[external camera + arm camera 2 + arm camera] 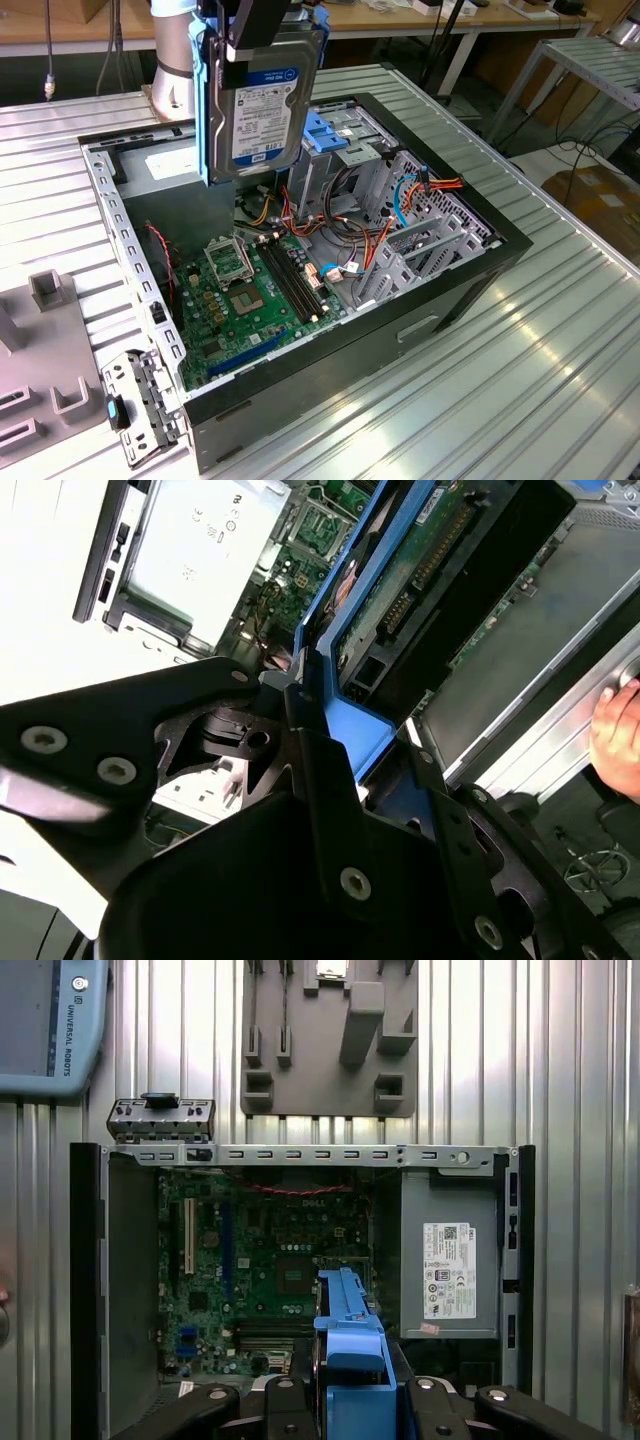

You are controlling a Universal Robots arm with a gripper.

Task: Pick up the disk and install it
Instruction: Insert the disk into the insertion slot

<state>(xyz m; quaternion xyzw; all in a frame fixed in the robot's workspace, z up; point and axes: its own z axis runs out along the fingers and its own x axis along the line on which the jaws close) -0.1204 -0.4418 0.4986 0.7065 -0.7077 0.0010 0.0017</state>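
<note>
The gripper [256,38], clenched on the top edge of the disk [265,115], holds it at the exterior view's upper centre; long axis upright, hanging straight below the gripper, above the open case [455,300]; drive cage [335,135] just toward the exterior view's right.

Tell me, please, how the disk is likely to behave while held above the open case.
The disk looks like a rigid metal block, so it probably won't flex and is likely heavy for its size. Its blue rail frame looks plastic and may give where the claw clamps. Hanging upright, it could slip if jolted.
</note>
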